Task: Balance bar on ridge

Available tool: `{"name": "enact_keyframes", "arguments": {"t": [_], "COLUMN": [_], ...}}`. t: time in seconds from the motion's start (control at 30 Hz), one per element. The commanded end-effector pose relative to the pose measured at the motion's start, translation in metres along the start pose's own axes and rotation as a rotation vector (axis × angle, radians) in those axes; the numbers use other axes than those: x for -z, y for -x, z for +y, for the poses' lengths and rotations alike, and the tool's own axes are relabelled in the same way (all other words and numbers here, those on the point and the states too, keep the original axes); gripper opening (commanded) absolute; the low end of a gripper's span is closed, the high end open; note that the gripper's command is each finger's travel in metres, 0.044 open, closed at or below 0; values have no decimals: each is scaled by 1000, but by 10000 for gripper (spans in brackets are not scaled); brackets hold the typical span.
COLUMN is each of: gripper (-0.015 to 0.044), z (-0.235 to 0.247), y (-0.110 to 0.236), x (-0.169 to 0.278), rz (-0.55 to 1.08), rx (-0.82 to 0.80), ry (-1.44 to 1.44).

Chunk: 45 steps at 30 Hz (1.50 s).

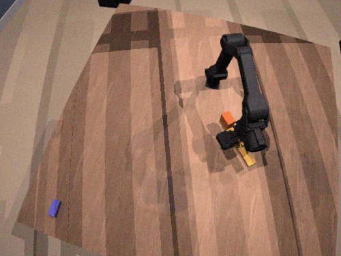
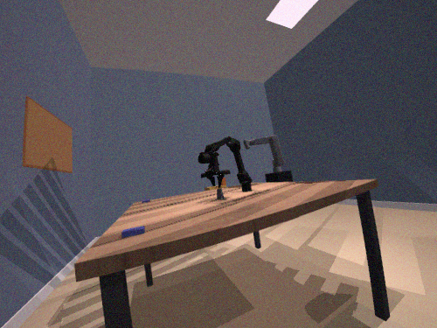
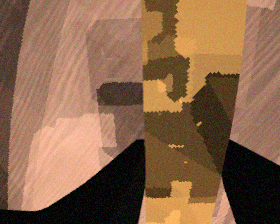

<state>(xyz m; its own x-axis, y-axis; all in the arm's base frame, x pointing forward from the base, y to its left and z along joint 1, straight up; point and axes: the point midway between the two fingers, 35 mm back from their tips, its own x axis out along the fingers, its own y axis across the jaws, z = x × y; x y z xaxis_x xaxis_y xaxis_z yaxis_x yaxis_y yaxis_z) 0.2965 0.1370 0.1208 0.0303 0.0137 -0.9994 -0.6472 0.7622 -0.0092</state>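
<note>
Arm [image 1: 250, 85] arched forward, wrist pointing down, jaws clamped on bar [image 1: 247, 157].

Bare test room / robot lab, not a home. Blue-grey walls [image 2: 341, 92], two ceiling light panels [image 2: 301, 0] at top of frame, pale tiled floor [image 2: 393, 236] lower right. One wooden table [image 2: 306, 197] w/ dark legs at centre, black arm [image 2: 232, 153] mounted on it. 2nd grey arm [image 2: 273, 146] on a dark pedestal behind, centre-right. Orange board [image 2: 45, 137] on left wall. No furniture otherwise.
</note>
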Motion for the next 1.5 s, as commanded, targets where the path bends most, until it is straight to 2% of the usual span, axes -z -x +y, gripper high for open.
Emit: {"name": "enact_keyframes", "arguments": {"t": [0.0, 1.47], "gripper": [0, 0], "z": [0, 0], "y": [0, -4], "x": [0, 0], "rz": [-1, -1], "rx": [0, 0], "ry": [1, 1]}}
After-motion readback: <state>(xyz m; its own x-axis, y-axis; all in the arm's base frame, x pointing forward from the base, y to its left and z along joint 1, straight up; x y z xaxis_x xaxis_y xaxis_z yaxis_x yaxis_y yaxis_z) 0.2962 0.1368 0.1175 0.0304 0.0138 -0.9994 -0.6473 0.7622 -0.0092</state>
